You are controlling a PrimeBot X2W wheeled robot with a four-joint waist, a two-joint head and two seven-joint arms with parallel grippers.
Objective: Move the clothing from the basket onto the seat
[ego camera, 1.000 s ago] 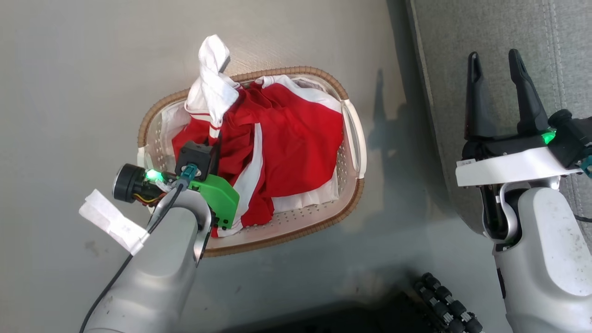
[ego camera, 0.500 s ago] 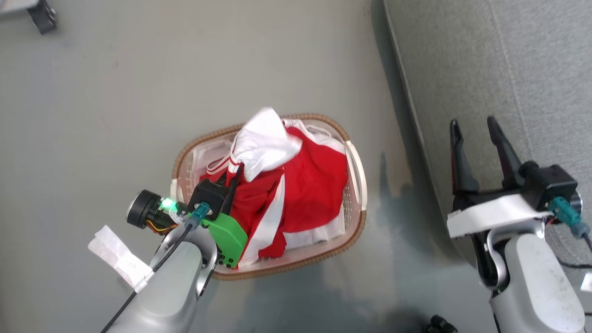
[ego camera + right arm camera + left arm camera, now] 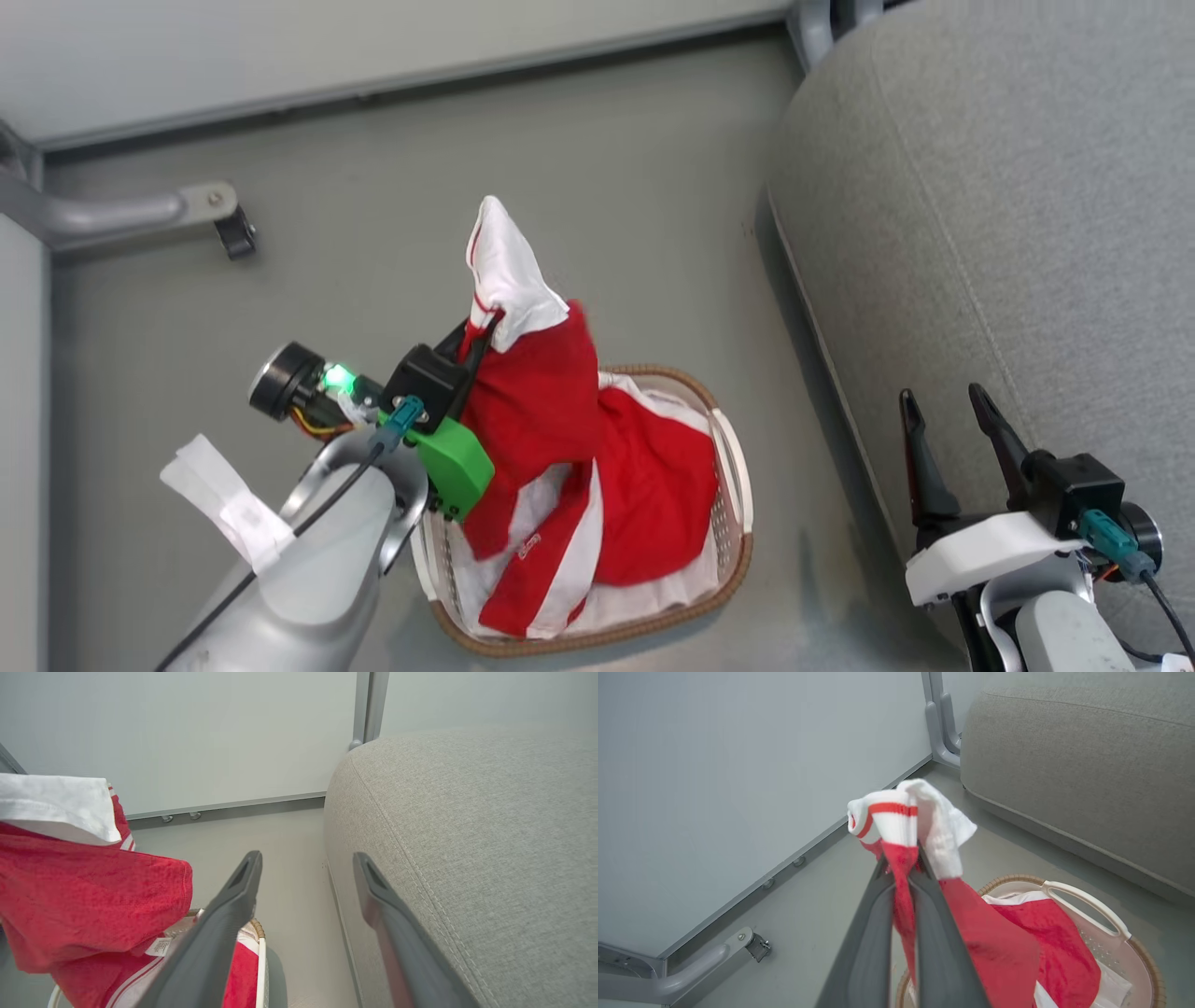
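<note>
So my left claw (image 3: 481,329) is clamped tight on a bunched-up bit of the clothing (image 3: 537,411), right where a white cuff with a red stripe pokes up past my fingertips. The red fabric hangs from that pinch down into the basket (image 3: 734,485). That means the top part is up in the air and the bottom end lies inside with the rest of the red-and-white stuff. Honestly can't tell where one piece ends and the other starts.

The basket sits on the grey floor (image 3: 373,233), near the sofa cushion (image 3: 1008,233) but apart from it, with a strip of floor between them.

My right claw (image 3: 939,394) is spread wide open and has nothing in it. It's over by the cushion's rounded front edge, fingers pointing along it, and I can't tell if it's touching the fabric.

Off to my left there's a grey metal leg with a little wheel (image 3: 219,224) by the pale wall (image 3: 373,37).
</note>
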